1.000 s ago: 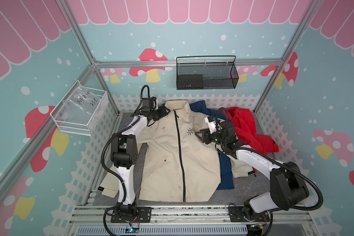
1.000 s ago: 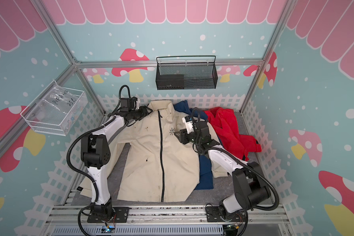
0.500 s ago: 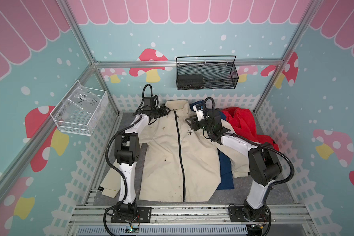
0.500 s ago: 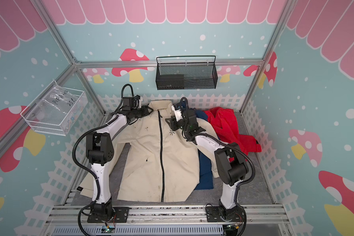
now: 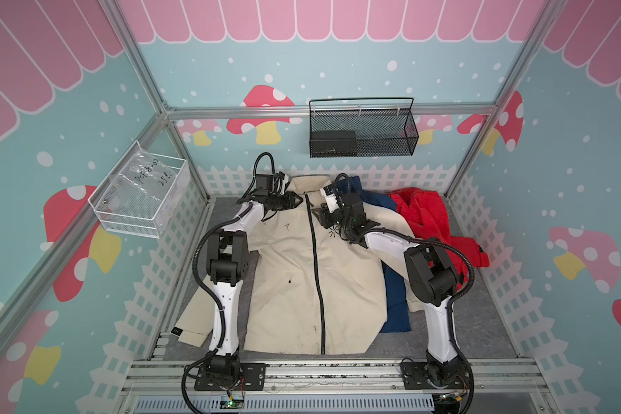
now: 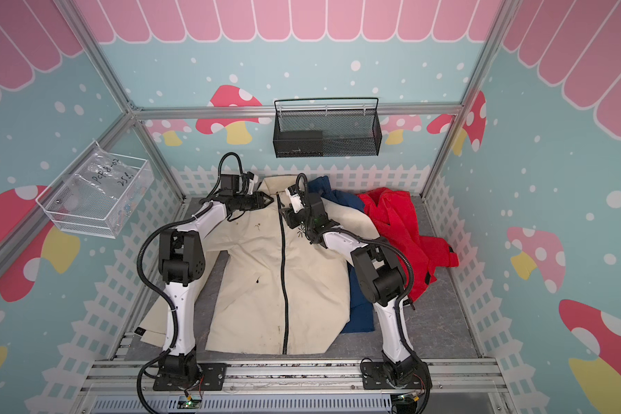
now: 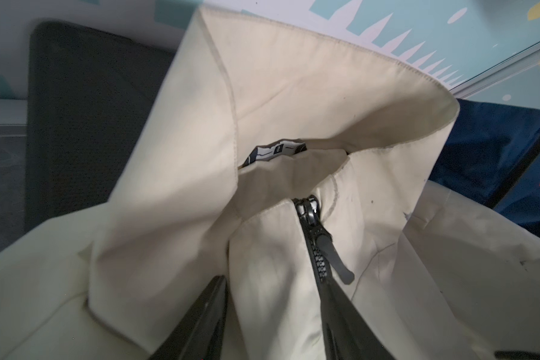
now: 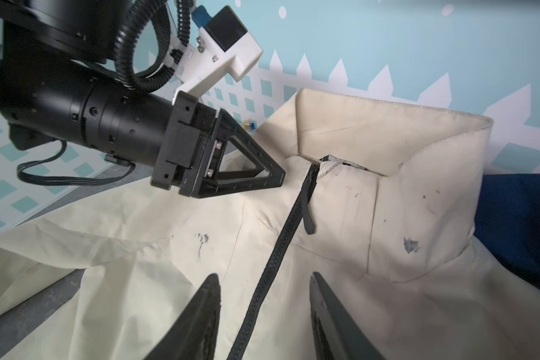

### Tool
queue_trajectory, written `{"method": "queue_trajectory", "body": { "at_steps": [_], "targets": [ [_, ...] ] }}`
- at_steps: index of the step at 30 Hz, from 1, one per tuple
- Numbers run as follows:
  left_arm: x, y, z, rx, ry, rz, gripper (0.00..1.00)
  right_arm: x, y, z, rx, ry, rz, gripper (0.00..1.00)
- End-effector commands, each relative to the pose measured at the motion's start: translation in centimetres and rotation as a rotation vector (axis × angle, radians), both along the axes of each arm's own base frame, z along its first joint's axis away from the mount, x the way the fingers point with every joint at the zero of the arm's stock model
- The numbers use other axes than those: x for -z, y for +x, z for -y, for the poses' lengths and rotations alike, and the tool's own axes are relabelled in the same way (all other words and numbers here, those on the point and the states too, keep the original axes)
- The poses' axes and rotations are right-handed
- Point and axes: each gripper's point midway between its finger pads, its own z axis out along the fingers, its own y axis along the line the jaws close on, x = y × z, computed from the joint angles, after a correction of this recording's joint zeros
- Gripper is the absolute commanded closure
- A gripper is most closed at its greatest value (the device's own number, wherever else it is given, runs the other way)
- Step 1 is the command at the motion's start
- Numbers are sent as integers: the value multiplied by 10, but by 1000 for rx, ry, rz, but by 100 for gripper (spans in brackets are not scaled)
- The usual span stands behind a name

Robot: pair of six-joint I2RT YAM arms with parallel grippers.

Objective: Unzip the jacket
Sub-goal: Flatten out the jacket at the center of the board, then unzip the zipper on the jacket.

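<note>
A beige jacket [image 5: 337, 272] [image 6: 302, 272] lies flat on the grey mat, front up. Its black zipper [image 5: 316, 272] is closed up to the collar. The slider [image 7: 309, 212] sits at the top, and its pull tab [image 7: 331, 255] [image 8: 307, 215] hangs down. My left gripper [image 5: 298, 198] [image 7: 275, 280] is at the collar, closing on a raised fold of jacket fabric beside the zipper. My right gripper [image 5: 318, 215] [image 8: 265, 276] hovers open over the chest just below the collar, with one finger on each side of the zipper line.
A blue garment [image 5: 395, 297] and a red garment [image 5: 431, 222] lie under and to the right of the jacket. A black mesh basket [image 5: 361, 132] hangs on the back wall, and a clear bin [image 5: 140, 200] hangs on the left wall. White fence panels ring the mat.
My right arm has swung left from the jacket's left side to the zipper below the collar. The left gripper has stayed at the collar and its jaws have narrowed.
</note>
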Motion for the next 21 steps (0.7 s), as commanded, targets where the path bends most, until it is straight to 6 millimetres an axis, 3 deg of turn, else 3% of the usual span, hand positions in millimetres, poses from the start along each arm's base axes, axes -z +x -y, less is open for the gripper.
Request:
{"method": "queue_trajectory", "body": {
  "at_steps": [1,6,14,18,21],
  "targets": [
    [0,1,-2,37,23,16,50,-9,11,-6,13,-14,54,51],
    [8,2,-5,27,48,9,57,-11,19,-6,40,-27,77,51],
    [16,0,1,69,44,4,60,-7,25,-6,47,-73,94,49],
    [16,0,2,72,38,2,82,2,29,-11,22,-97,92,56],
    [11,1,3,78,29,10,91,12,30,-20,-27,-122,91,60]
  ]
}}
